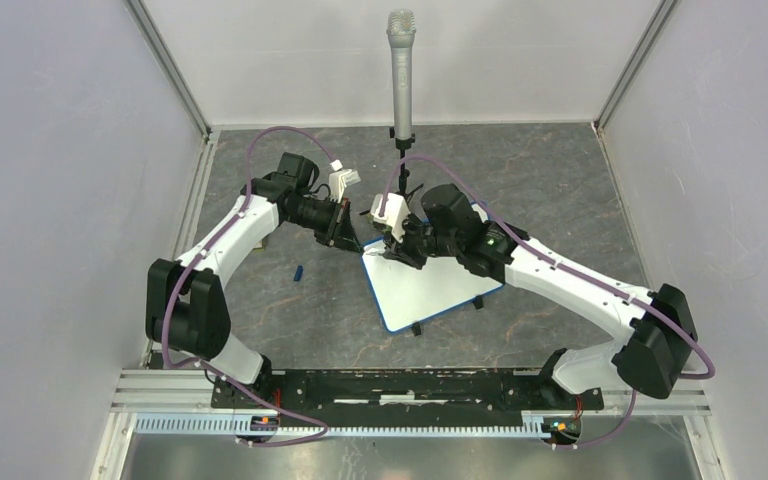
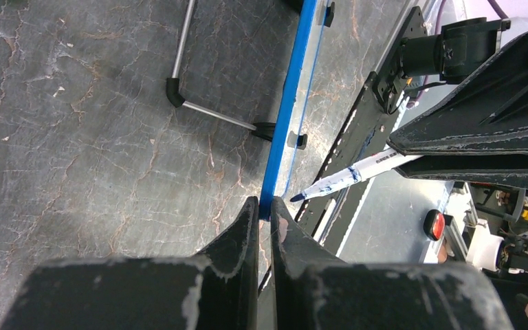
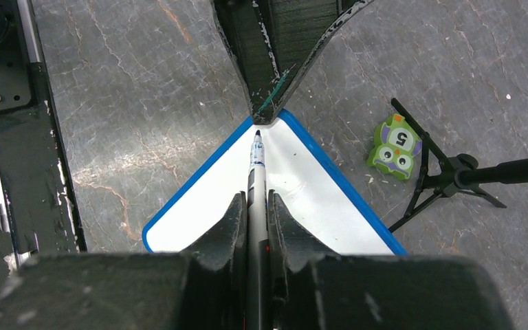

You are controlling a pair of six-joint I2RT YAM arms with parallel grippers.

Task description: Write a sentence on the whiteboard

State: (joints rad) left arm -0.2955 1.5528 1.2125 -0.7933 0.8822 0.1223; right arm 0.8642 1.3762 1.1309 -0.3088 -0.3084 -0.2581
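On the table [image 1: 560,180], the left pincer [image 2: 265,206] clenched a corner of the skewed whiteboard [image 1: 440,290]. The right pincer [image 3: 254,203] grasped a marker [image 3: 256,158], tip toward that corner.

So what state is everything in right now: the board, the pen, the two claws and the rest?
whiteboard: blank, nothing written yet.
marker: uncapped, tip at the board's clamped corner; contact unclear.
left gripper: shut on the whiteboard's corner.
right gripper: shut on the marker.
small blue piece: lying loose on the table, perhaps a cap.
microphone: standing upright.
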